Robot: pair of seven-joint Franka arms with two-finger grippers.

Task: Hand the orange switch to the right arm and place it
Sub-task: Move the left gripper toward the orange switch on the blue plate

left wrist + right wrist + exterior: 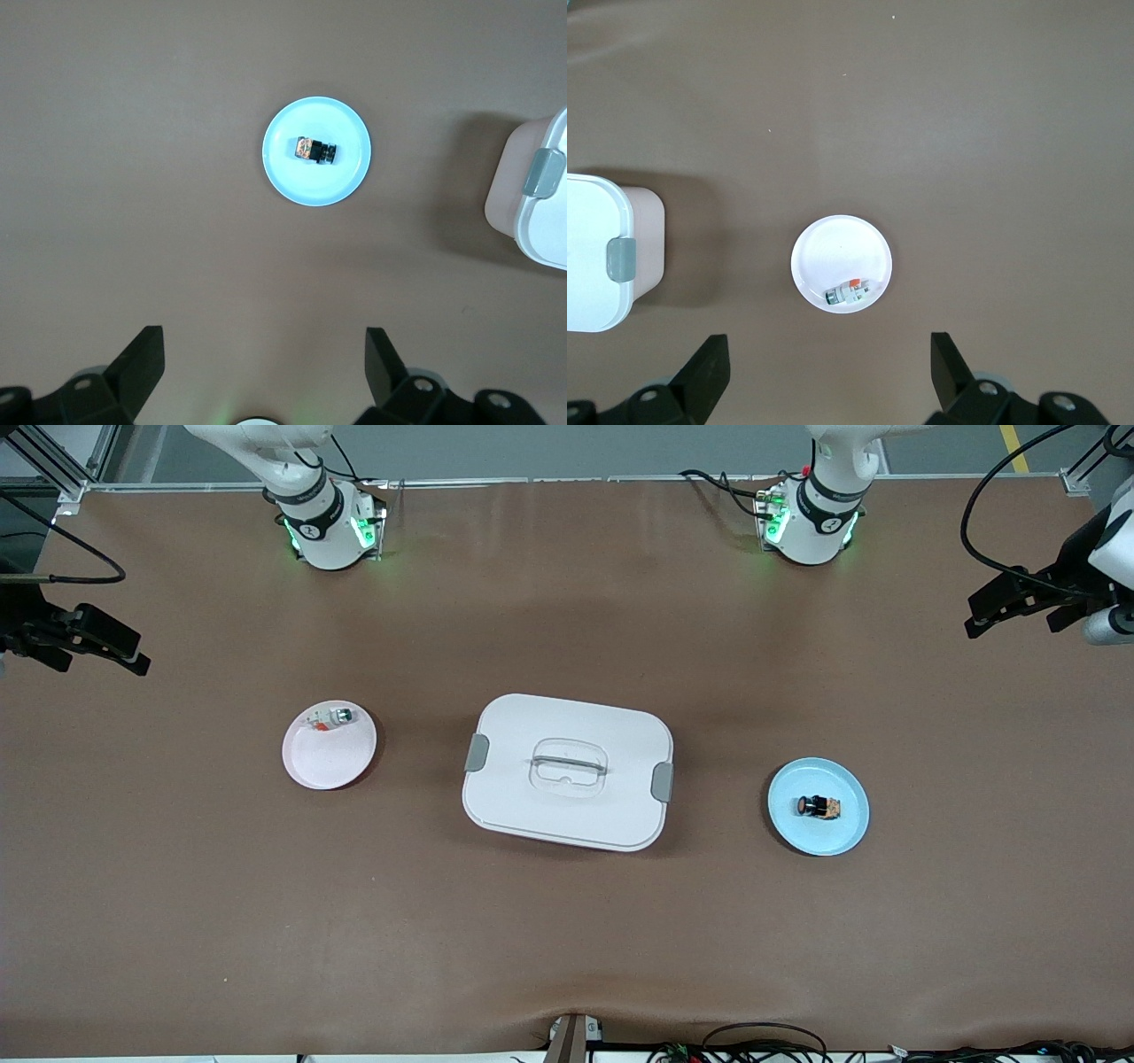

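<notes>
The orange switch (819, 808) lies on its side in the middle of a blue plate (846, 837), toward the left arm's end of the brown counter (567, 939). It is the thing nearest the front camera, and it sits out in the open so a claw can come straight down on it. Nothing touches it yet.

A little farther up is the white box (567, 771) with its lid on and a gray clip at each end. It sits in the middle, between the two plates, so each arm has its own side to work on.

Next comes the pink plate (319, 766), toward the right arm's end. A small clear part (333, 717) with green and red bits lies near its rim. That one is not the part to move.

Farthest up are the arms. The left claw (1019, 607) hangs high over its end of the counter, fingers wide and holding nothing. I think it is placed to go down for the switch first. The right claw (93, 642) waits high over its own end, also wide and holding nothing, ready to take the switch when it is passed.
</notes>
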